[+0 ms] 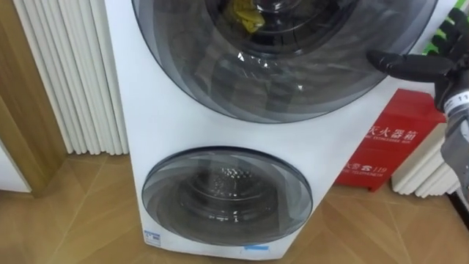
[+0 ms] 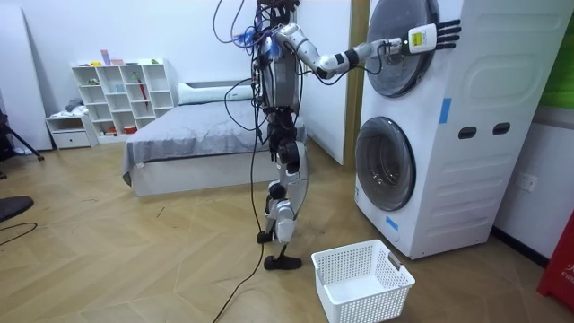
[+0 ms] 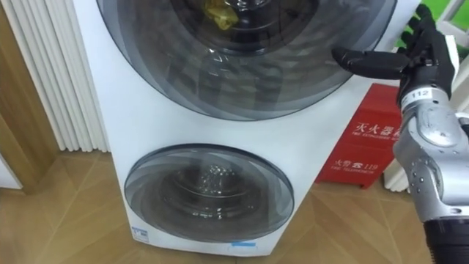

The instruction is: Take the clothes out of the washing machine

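Right now you can see one yellow garment (image 1: 245, 16) inside the top drum, showing through the dark glass of the upper door (image 1: 293, 81), which sits flush against the washing machine (image 1: 146, 110). The rest of that drum is cut off at the top of the eye views, so you cannot tell what else lies in it. Your right hand (image 3: 418, 55) is raised at the right edge of that door. Its fingers are straight and spread and hold nothing, and the thumb reaches across to the door's rim. Whether it touches the rim or stops just short, you cannot tell.

Below, the lower door (image 1: 227, 194) is closed too, with the bare metal drum showing behind its glass. A red box (image 1: 392, 139) stands on the floor just to the right of the machine, and a white ribbed panel (image 1: 69, 73) runs down the wall to its left.

In the room view you stand upright facing the machine, with a white laundry basket (image 2: 372, 301) on the wooden floor near your feet and a bed (image 2: 179, 135) and a white shelf (image 2: 121, 94) behind you.
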You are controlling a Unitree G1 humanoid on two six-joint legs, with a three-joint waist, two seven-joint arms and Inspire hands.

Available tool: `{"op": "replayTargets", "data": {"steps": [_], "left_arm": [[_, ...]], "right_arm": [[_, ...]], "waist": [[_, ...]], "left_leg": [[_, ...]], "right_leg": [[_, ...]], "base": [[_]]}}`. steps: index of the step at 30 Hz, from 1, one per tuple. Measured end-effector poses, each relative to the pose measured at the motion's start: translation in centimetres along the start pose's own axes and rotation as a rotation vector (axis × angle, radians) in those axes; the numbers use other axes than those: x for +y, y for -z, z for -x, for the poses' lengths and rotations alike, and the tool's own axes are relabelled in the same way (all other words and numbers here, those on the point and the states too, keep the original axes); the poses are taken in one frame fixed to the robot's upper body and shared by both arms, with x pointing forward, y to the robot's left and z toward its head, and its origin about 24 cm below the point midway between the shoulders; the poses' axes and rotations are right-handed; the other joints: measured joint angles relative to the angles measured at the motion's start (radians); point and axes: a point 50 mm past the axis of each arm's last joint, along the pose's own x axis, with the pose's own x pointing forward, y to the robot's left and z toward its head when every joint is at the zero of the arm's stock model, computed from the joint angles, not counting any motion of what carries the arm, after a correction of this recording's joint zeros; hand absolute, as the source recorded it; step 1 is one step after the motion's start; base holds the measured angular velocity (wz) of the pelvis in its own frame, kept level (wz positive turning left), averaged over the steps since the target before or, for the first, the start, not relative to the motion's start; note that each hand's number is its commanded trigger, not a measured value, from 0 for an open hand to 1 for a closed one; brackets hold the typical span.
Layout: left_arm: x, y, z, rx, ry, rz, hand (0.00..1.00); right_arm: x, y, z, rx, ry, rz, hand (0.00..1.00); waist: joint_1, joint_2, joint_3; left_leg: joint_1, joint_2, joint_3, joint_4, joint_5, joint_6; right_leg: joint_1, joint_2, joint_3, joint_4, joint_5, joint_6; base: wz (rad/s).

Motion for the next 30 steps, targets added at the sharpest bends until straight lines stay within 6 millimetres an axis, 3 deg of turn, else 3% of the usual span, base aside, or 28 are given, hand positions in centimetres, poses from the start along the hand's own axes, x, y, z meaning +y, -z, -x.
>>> {"op": "replayTargets", "data": {"steps": [6, 8, 14, 18, 23, 30], "left_arm": [[0.0, 0.7, 0.0, 0.024, -0.001, -0.006, 0.0], [-0.1, 0.9, 0.0, 0.033, 0.002, -0.008, 0.0], [-0.4, 0.8, 0.0, 0.026, 0.011, -0.02, 0.0], [-0.6, 0.9, 0.0, 0.034, 0.018, -0.028, 0.0], [-0.8, 1.2, 0.1, 0.055, 0.026, -0.041, 0.0], [-1.1, 1.3, 0.1, 0.06, 0.04, -0.028, 0.0]], "right_arm": [[0.8, -1.9, 1.2, -0.092, -0.034, -0.013, 0.0], [1.4, -2.4, 1.8, -0.125, -0.068, -0.013, 0.0], [1.9, -1.5, 2.4, -0.144, -0.091, 0.06, 0.0], [2.0, -1.3, 2.9, -0.154, -0.099, 0.094, 0.0], [2.7, -0.7, 3.3, -0.151, -0.137, 0.139, 0.0], [2.9, -1.0, 3.5, -0.162, -0.158, 0.136, 0.0]], "waist": [[-0.003, 0.007, 0.0044], [-0.002, 0.015, 0.01], [-0.002, 0.022, 0.0137], [-0.001, 0.029, 0.0095], [-0.002, 0.042, -0.0024], [-0.004, 0.037, -0.0039]], "left_leg": [[0.022, 0.004, 0.003, -0.01, 0.0, 0.0], [0.038, 0.007, 0.002, -0.013, 0.0, 0.0], [0.043, 0.008, 0.002, -0.013, 0.0, 0.0], [0.041, 0.007, 0.001, -0.012, 0.0, 0.0], [0.048, 0.008, 0.0, -0.012, 0.0, 0.0], [0.05, 0.009, 0.0, -0.012, 0.0, 0.0]], "right_leg": [[0.017, 0.006, 0.014, -0.006, 0.0, 0.0], [0.029, 0.009, 0.017, -0.007, 0.0, 0.0], [0.033, 0.01, 0.019, -0.007, 0.0, 0.0], [0.031, 0.01, 0.019, -0.007, 0.0, 0.0], [0.037, 0.011, 0.022, -0.006, 0.0, 0.0], [0.041, 0.011, 0.022, -0.006, 0.0, 0.0]], "base": [[-0.05], [0.0], [-0.01], [0.0], [-0.02], [0.0]]}}
